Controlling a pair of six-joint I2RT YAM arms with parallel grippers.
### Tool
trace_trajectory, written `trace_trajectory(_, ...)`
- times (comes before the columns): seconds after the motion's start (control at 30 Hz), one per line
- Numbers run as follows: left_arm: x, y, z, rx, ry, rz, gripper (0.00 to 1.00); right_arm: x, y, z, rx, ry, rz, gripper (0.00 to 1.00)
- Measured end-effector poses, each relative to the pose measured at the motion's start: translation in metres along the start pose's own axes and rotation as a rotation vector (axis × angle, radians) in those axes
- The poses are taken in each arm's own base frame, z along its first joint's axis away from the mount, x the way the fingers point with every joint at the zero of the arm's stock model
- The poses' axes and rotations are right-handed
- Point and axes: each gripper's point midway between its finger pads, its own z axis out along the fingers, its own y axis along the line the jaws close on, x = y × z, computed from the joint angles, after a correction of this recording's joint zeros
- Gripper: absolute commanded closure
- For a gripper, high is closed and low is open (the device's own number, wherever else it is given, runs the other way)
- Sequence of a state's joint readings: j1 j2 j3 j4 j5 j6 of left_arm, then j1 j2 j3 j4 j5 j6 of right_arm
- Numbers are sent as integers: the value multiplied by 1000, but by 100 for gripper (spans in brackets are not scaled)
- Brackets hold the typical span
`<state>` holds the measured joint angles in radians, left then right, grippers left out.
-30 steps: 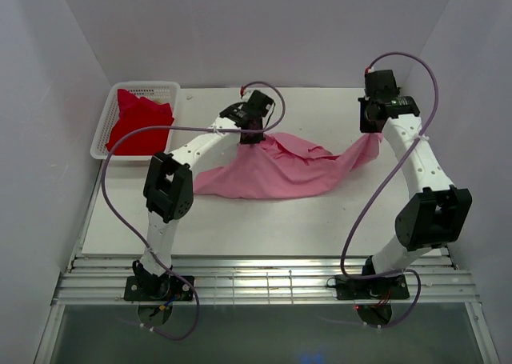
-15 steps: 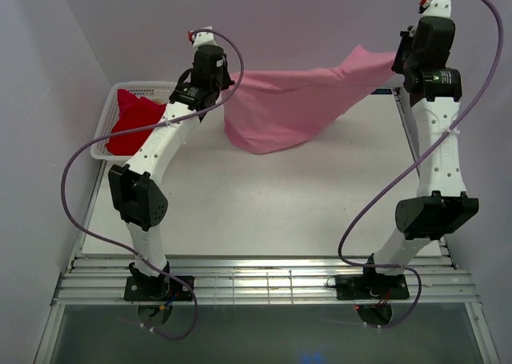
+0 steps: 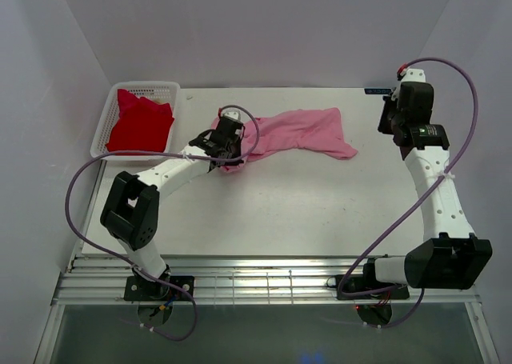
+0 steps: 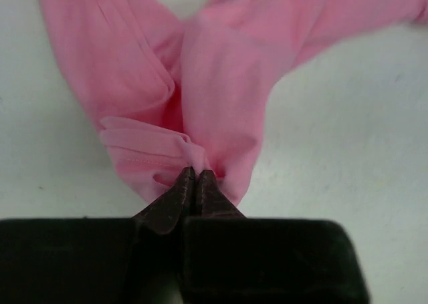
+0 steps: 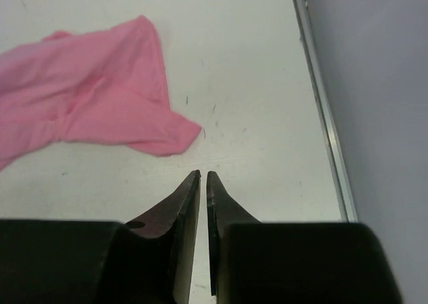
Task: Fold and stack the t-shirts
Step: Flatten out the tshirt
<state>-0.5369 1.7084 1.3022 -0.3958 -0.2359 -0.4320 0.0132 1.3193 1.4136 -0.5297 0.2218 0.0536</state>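
The light pink t-shirt [image 3: 300, 130] lies bunched in a long strip across the back of the table. My left gripper [image 3: 230, 148] is shut on its left end; in the left wrist view the fingertips [image 4: 195, 174] pinch a fold of the pink fabric [image 4: 221, 83]. My right gripper [image 3: 390, 124] is shut and empty, just off the shirt's right end. In the right wrist view its tips [image 5: 202, 176] sit over bare table with the pink shirt [image 5: 87, 97] lying ahead to the left. The bright red t-shirt [image 3: 140, 124] lies crumpled in the basket.
The white mesh basket [image 3: 144, 86] stands at the back left corner. The table's right edge rail [image 5: 321, 110] runs close beside my right gripper. The enclosure walls stand close on the left, the back and the right.
Both arms lifted the pink shirt high and stretched it, then came down. The shirt now lies on the table. My right gripper has let go of it; my left still holds it.
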Motion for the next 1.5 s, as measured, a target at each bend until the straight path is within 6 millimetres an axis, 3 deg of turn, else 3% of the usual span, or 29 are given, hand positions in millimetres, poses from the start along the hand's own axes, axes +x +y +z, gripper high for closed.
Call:
trace_trajectory(0.03,25,-4,0,4,63,24,79,13,1,2,-6,32,-5,83)
trace_trajectory(0.07,46,-10,-2,9,111,48,63,25,3,6,-15,60,-8,77)
trace_trajectory(0.1,63,-15,-5,15,151,72,55,36,5,9,-25,88,-9,70)
trace_trajectory(0.13,76,-21,-9,25,183,85,49,48,8,14,-36,120,-10,60)
trace_trajectory(0.2,94,-33,-17,41,225,98,42,69,14,25,-65,181,-9,53)
trace_trajectory(0.23,98,-37,-20,42,234,93,40,79,18,31,-81,213,-10,47)
trace_trajectory(0.37,96,-31,-20,-10,222,65,32,116,33,65,-135,334,-7,43)
trace_trajectory(0.5,72,-25,-16,-84,167,54,32,139,46,96,-181,430,-3,43)
trace_trajectory(0.67,58,-26,4,-147,127,45,32,137,56,120,-212,447,2,43)
trace_trajectory(0.9,72,-21,36,-235,178,88,36,133,60,134,-226,444,2,43)
trace_trajectory(1.23,79,7,-4,-289,192,84,37,138,60,135,-226,458,-3,43)
trace_trajectory(1.5,136,45,-26,-375,329,93,37,152,59,133,-223,484,-3,43)
